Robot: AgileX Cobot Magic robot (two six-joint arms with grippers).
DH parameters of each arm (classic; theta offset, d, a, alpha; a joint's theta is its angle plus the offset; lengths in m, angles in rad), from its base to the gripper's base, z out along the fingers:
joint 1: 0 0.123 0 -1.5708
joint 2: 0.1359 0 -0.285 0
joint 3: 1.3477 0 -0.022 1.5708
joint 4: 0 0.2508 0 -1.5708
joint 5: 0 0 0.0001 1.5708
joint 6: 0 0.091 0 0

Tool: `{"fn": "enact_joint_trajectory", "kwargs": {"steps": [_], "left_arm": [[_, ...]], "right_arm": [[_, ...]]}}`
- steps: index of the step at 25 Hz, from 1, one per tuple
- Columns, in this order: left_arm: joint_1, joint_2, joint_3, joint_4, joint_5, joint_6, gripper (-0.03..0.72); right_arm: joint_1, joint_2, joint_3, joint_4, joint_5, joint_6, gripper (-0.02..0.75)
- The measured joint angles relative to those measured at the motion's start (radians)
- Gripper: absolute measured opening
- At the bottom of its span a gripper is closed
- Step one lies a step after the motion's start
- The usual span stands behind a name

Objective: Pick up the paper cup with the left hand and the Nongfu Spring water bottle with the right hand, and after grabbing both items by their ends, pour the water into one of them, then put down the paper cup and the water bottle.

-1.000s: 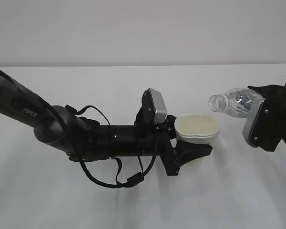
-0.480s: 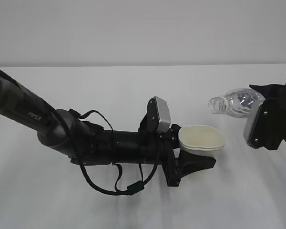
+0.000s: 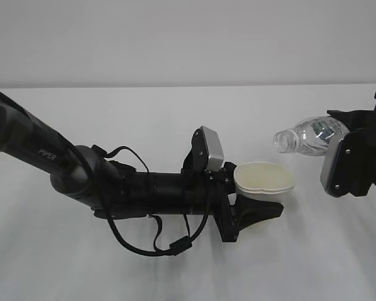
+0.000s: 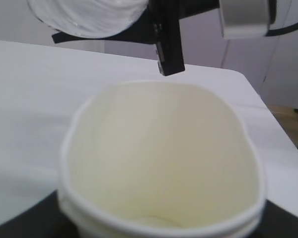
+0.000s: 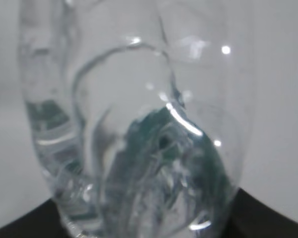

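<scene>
Pour step in hand. The left gripper (image 3: 258, 202) clasps the paper cup (image 3: 265, 180), squeezed oval, mouth up above the table (image 3: 175, 106). The right gripper (image 3: 351, 164) grips the Nongfu Spring water bottle (image 3: 308, 136), tipped, neck above the cup and just right of it. Next: align mouth over rim.

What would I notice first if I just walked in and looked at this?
A long black arm stretches in from the left, its left gripper holding a cream paper cup above the white table. On the right, the right gripper holds a clear water bottle tipped sideways, mouth toward the cup.
</scene>
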Motion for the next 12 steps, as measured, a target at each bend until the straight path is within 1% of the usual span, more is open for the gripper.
{"fn": "enact_joint_trajectory", "kwargs": {"steps": [6, 12], "left_arm": [[0.0, 0.0, 0.0, -0.069, 0.0, 0.0, 0.431], [0.0, 0.0, 0.0, -0.077, 0.0, 0.0, 0.431]], "right_arm": [[0.0, 0.0, 0.0, 0.0, -0.004, -0.004, 0.376], [0.0, 0.0, 0.0, 0.0, -0.004, -0.004, 0.376]]}}
